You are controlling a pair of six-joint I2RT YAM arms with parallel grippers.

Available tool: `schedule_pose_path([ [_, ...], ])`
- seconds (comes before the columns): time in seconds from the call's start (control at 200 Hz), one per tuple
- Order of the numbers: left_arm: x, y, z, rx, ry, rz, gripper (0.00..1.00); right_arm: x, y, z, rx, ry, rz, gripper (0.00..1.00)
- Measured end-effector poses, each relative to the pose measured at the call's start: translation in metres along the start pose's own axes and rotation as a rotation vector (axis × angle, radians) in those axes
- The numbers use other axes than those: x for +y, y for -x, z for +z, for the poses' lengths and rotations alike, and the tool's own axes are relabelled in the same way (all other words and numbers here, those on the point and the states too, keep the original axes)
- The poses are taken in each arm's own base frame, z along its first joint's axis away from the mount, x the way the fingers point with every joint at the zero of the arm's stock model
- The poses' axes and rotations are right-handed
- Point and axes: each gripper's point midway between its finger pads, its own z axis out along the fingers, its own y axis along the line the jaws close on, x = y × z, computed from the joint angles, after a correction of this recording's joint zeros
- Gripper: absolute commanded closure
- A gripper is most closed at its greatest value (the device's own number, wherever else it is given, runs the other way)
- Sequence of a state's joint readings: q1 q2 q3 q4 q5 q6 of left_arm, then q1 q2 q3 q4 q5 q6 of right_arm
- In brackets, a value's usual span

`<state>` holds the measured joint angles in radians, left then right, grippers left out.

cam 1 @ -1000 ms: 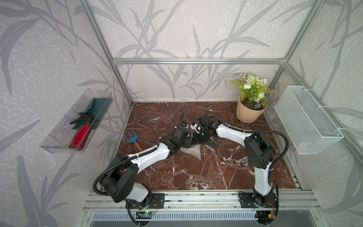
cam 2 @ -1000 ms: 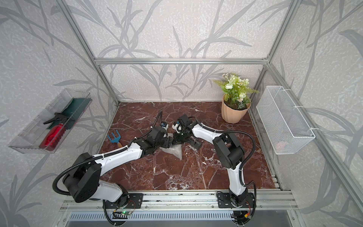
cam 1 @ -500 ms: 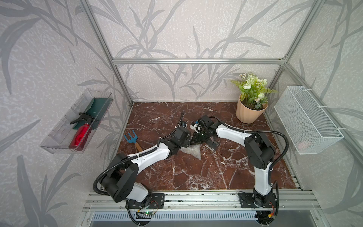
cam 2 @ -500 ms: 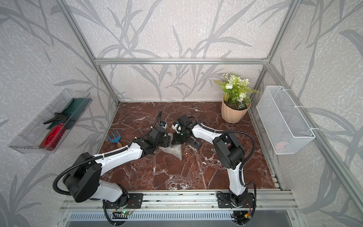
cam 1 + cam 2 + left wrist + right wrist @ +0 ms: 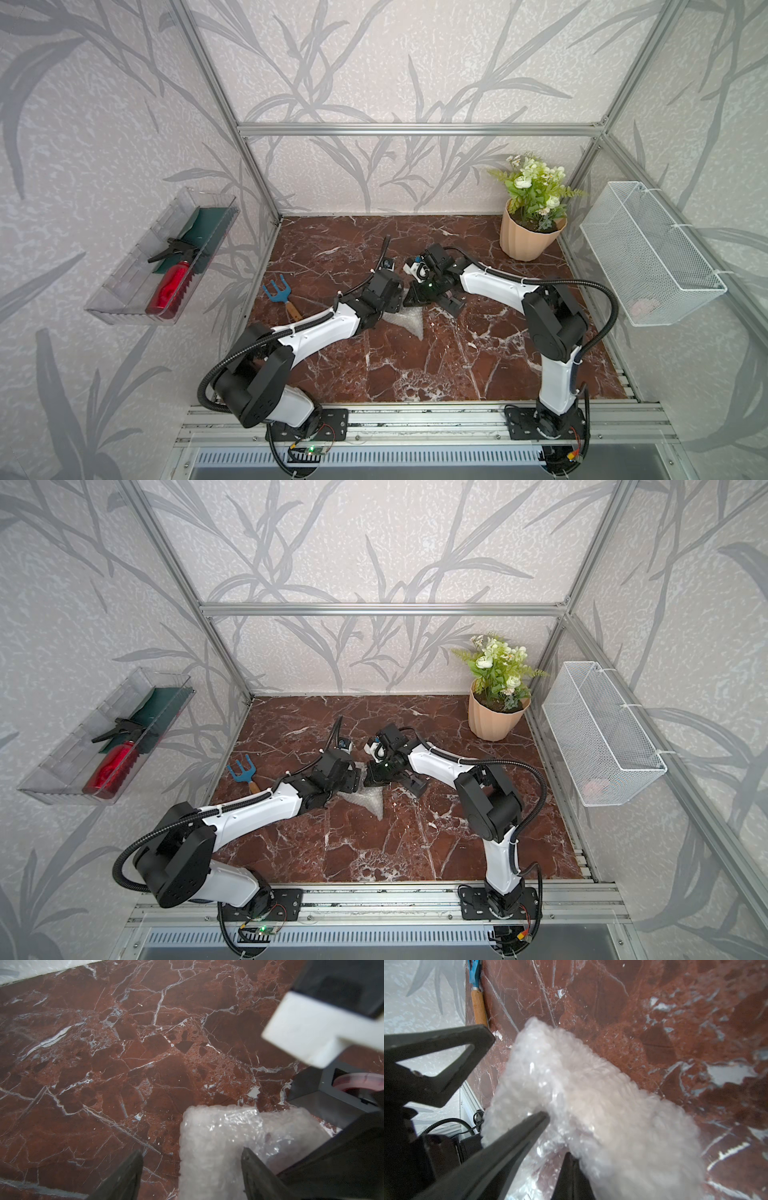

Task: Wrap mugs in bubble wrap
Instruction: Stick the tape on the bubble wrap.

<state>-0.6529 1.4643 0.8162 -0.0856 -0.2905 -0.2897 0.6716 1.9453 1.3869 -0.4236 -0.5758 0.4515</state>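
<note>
Bubble wrap [image 5: 591,1095] in narrow right hand [image 5: 557,1135], left hand [image 5: 191,1151] wide over its edge, same as before.

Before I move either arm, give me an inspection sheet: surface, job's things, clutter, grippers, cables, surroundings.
Surface: red marble table, no spills seen.
Job's things: bubble wrap bunched between the arms; mug not seen.
Clutter: blue rake by the left edge; potted plant in the far right corner.
Grippers: left gripper open, astride the wrap's edge; right gripper shut on the wrap.
Cables: black hose looping along each arm.
Surroundings: clear tray with a red bottle on the left wall; wire basket on the right wall.
</note>
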Motion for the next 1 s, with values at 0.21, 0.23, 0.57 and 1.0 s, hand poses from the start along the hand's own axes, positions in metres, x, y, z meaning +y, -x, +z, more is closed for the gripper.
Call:
schedule_pose_path([
  [0.21, 0.0, -0.002, 0.001, 0.0, 0.001, -0.003, 0.27, 0.005, -0.005, -0.01, -0.009, 0.005, 0.003, 0.79],
  [0.23, 0.0, -0.002, 0.001, -0.001, 0.001, -0.003, 0.27, 0.005, -0.006, -0.011, -0.01, 0.005, 0.004, 0.78],
  [0.57, 0.001, -0.001, 0.001, -0.004, 0.005, -0.004, 0.27, 0.013, -0.01, -0.031, -0.029, -0.007, 0.003, 0.62],
  [1.0, 0.001, 0.001, -0.002, -0.011, 0.002, -0.006, 0.27, 0.014, -0.018, -0.052, -0.038, -0.066, -0.009, 0.52],
])
